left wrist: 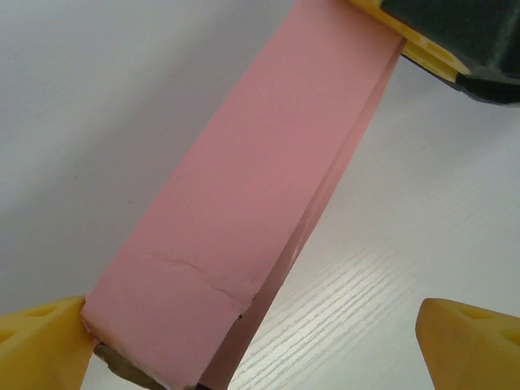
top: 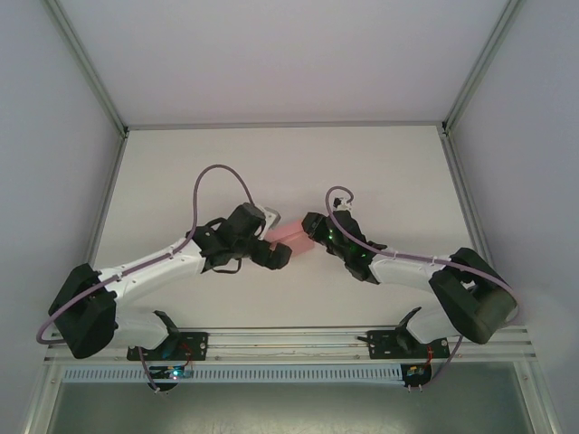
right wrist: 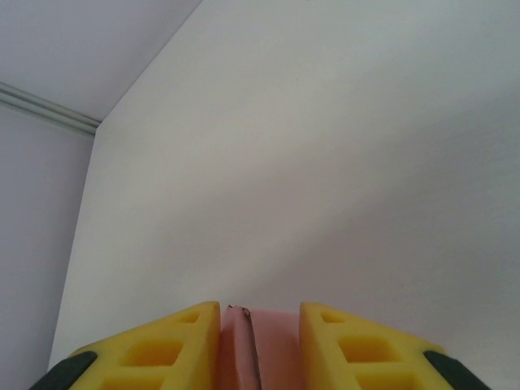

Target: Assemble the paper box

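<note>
We see the paper box (top: 291,240) as a pink, folded, long piece in the middle of the white table (top: 271,163), held between the two arms. In the left wrist view the paper box (left wrist: 244,203) runs from the lower left to the upper right above the table (left wrist: 390,268), with a crease across its near end. Its far end is in the right gripper (left wrist: 439,32). In the right wrist view the right gripper (right wrist: 260,325) has its yellow fingers (right wrist: 162,349) pressed on the pink card (right wrist: 268,349) between them. The left gripper (left wrist: 252,321) stands wide apart: one finger (left wrist: 41,349) touches the near corner of the box, and the other finger (left wrist: 471,345) is well apart from it. From above, the left gripper (top: 276,256) and the right gripper (top: 310,224) face each other across the box.
</note>
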Action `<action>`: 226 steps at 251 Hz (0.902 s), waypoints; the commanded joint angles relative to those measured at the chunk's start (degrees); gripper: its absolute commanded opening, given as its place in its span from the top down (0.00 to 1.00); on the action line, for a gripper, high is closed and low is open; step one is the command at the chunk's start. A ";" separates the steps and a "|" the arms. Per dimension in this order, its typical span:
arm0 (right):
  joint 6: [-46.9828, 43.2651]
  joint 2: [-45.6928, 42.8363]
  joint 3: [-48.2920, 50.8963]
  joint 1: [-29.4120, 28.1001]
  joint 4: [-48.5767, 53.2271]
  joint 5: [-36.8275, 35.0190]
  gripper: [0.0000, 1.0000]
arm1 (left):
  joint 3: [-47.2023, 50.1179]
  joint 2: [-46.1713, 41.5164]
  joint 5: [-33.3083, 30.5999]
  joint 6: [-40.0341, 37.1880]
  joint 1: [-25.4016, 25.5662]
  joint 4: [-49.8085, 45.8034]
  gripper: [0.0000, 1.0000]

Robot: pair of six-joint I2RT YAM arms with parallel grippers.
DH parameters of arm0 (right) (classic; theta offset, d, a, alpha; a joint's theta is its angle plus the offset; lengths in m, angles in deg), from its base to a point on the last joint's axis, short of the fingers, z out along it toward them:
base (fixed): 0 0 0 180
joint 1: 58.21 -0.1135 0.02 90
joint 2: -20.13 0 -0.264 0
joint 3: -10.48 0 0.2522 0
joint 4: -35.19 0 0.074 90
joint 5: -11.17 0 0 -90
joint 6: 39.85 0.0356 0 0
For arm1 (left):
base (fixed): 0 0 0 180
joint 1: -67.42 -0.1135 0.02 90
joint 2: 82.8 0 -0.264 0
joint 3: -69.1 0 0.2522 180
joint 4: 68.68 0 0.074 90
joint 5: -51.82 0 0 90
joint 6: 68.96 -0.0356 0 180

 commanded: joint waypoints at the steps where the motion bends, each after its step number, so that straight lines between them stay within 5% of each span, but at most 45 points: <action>1: 0.05 3.29 3.58 -1.15 12.76 2.71 0.70 | -3.38 -0.33 -2.63 4.54 -1.44 -2.55 0.00; 37: -0.13 3.11 3.80 -1.35 12.65 2.30 0.71 | -2.71 -3.56 -4.86 15.89 -4.28 -3.84 0.00; 65: -0.22 3.09 4.53 -1.62 11.51 1.65 0.73 | 1.56 -5.02 0.91 25.37 -8.68 -1.54 0.00; 121: -0.66 4.07 5.41 -1.80 8.55 2.91 0.73 | 14.47 -5.42 13.26 38.50 -15.22 19.55 0.00; 153: -0.76 4.83 5.37 -1.63 7.58 3.76 0.73 | 19.13 -6.46 15.99 38.77 -16.06 29.22 0.03; 188: -0.59 5.41 5.42 -1.41 6.93 4.15 0.73 | 19.82 -8.25 15.54 37.46 -16.38 27.46 0.06; 226: -0.05 5.67 6.08 -0.89 5.72 4.78 0.73 | 22.73 -9.94 13.26 36.84 -16.52 28.52 0.21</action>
